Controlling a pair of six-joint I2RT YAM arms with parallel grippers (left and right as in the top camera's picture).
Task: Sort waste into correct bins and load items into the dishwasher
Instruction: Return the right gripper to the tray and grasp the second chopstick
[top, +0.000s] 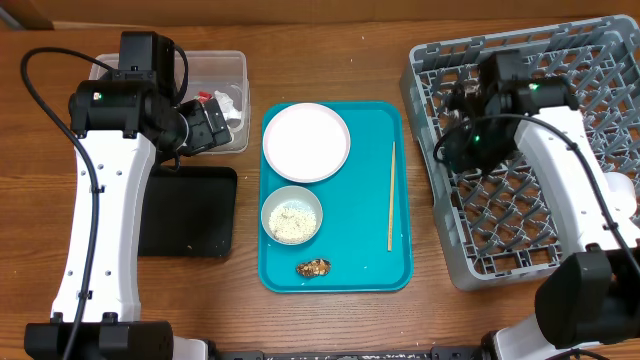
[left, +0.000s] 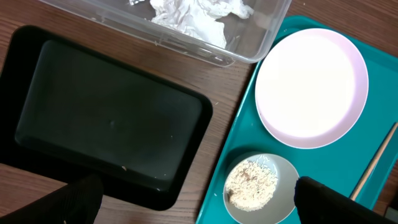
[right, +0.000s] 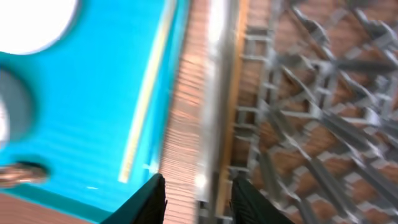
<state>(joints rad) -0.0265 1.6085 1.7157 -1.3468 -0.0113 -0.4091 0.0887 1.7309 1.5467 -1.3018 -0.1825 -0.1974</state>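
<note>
My left gripper is open and empty, over the gap between the black tray and the teal tray. The clear tub holds the white napkin and red wrapper. On the teal tray lie the pale plate, a bowl of rice, one chopstick and a brown scrap. My right gripper is open over the grey dish rack's left rim.
The right wrist view is blurred. A thin brown strip runs along the rack's rim between my right fingers; I cannot tell what it is. A strip of bare wooden table separates the teal tray from the rack.
</note>
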